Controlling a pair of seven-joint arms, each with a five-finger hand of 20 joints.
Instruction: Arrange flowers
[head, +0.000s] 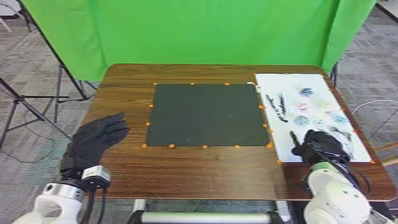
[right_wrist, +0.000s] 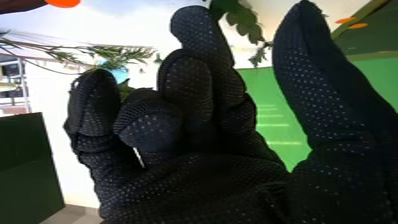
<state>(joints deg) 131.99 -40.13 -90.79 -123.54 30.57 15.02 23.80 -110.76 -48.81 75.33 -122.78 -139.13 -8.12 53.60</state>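
Note:
In the head view, my right hand (head: 322, 144) is over the near part of the white sheet (head: 293, 82), close to a thin dark stem (head: 294, 138). Bluish flowers (head: 306, 92), a pink flower (head: 303, 107) and dark green sprigs (head: 278, 106) lie farther up that sheet. My left hand (head: 99, 134) is at the table's left side, its fingers extended. In the right wrist view, my right hand (right_wrist: 209, 132) has loosely bent fingers, the thumb apart and nothing held. Leafy greenery (right_wrist: 240, 20) and a thin sprig (right_wrist: 107, 51) show beyond the fingertips.
A dark square mat (head: 209, 115) lies mid-table, edged by small orange markers (head: 205, 146). Brown wood (head: 204, 175) runs along the near edge. A green backdrop (head: 204, 30) hangs behind the table, and stand legs (head: 34, 107) are off its left side.

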